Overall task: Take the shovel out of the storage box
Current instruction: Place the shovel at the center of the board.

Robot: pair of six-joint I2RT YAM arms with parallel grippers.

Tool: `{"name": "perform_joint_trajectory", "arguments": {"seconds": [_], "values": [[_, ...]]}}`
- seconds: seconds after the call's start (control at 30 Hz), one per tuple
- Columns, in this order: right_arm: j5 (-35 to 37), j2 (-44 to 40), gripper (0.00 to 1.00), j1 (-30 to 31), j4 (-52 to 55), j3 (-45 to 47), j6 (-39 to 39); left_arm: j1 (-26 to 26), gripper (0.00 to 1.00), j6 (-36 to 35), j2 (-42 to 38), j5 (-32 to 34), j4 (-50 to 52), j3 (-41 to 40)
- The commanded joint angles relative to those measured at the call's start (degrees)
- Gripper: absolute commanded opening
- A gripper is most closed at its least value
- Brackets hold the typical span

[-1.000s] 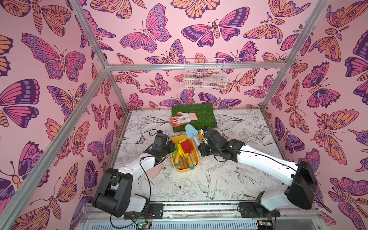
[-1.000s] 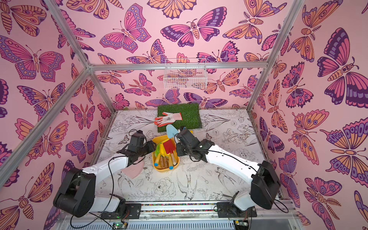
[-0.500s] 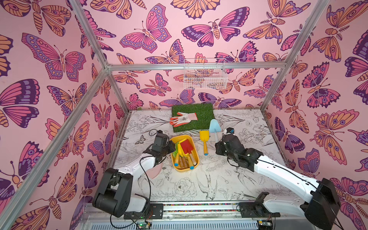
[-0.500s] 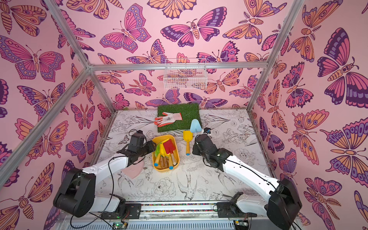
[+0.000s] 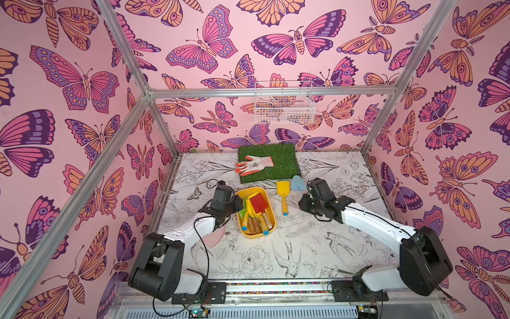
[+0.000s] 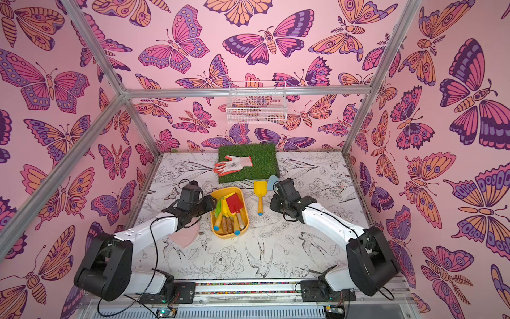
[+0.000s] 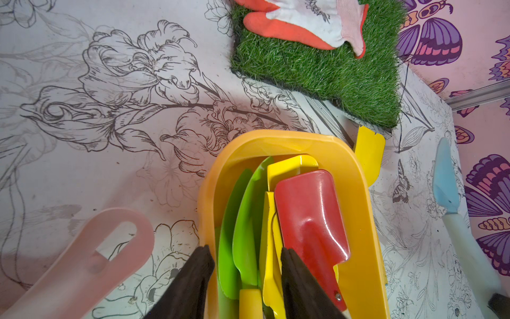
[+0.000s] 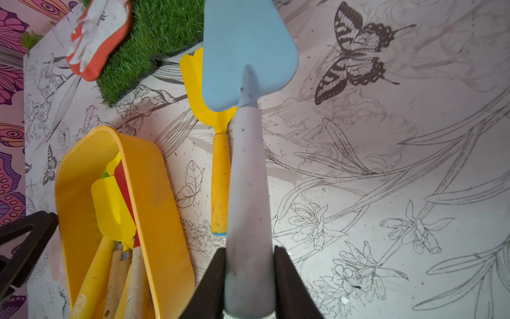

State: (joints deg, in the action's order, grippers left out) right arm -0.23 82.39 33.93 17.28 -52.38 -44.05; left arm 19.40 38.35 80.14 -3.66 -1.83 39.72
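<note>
Setting down the blue shovel (image 8: 248, 55) is judged the step in hand. The shovel is already clear of the storage box (image 5: 255, 234) and is carried by its pale handle in the right pincer (image 8: 249, 251), whose dark fingers (image 8: 212, 276) are clamped against either side of that handle. Location: over the worktop (image 5: 303, 248) on the right side of the box, blade toward the corner of the green turf mat (image 5: 284, 165); whether the blade touches the worktop cannot be told. Neighbouring item: a yellow shovel (image 5: 283, 193), lying loose on the worktop between the box and the blue shovel, just beside the latter. In the right wrist view the blue blade overlaps the yellow one. Left pincer (image 7: 247, 248): astride the box's side wall, one finger (image 7: 190, 281) outside and the other inside among the tools, part open, not gripping the wall or pinning the box. Contents of box: a red shovel (image 7: 311, 221), green blades (image 7: 242, 221), a yellow blade and wooden-handled stems. Handling notes, as judgement:
- Move the blue shovel a little further from the yellow one before lowering, so the blade lands on bare worktop.
- Bring it down level, since the smooth tapered handle may slide if tipped.
- Part the fingers only once it rests, then lift straight up to avoid dragging it.
- Leave the left pincer still until the release.

Also present: an orange-and-white glove (image 5: 254, 165) on the mat.
</note>
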Motion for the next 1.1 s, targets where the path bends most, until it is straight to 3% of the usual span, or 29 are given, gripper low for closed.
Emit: {"name": "perform_joint_trajectory", "arguments": {"seconds": [0.0,0.43,0.83,1.07], "values": [[-4.86,2.8,0.14,-1.67,-0.42,-3.78,2.09,0.2,0.47,-0.62,1.84,-3.11,0.95,0.27],[-6.66,9.49,0.14,-6.54,-0.6,-6.29,4.3,0.2,0.48,-0.64,2.28,-3.24,1.0,0.45],[-8.2,15.53,0.16,-6.89,3.29,-9.94,11.09,0.2,0.48,-0.72,2.38,-3.14,0.95,0.46],[-8.17,18.36,0.24,-6.95,3.07,-10.99,10.67,0.18,0.47,-0.73,2.42,-3.11,0.95,0.44]]}}
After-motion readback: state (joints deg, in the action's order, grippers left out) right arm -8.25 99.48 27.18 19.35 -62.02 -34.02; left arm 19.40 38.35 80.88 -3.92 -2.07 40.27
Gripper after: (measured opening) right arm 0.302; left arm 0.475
